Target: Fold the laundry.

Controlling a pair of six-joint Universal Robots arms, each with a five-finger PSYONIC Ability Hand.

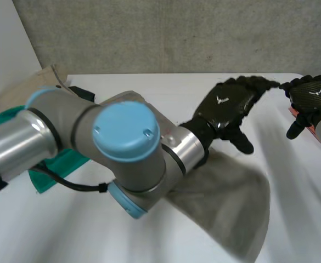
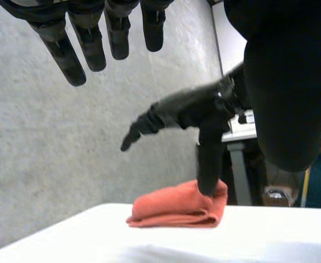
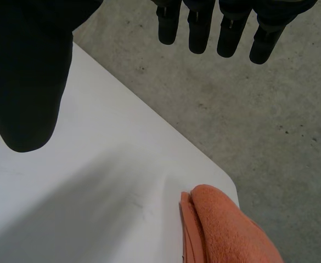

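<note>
Straight fingers (image 2: pixel 89 33) of the left hand (image 1: pixel 226 107) are hanging empty above the table (image 1: pixel 149 87), close to the right hand (image 1: pixel 311 98), which is hovering with loose, uncurled fingers over the folded orange towel (image 3: pixel 226 230) at the table's corner. With the grey cloth (image 1: pixel 226 208) lying under the left forearm, a careless sweep could be dragging it askew, or the hands colliding and knocking the towel off

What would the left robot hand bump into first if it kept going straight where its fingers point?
Probably the right robot hand: the left robot hand points its fingers straight at it. Depth is unclear, so it might pass by toward the orange towel behind.
</note>
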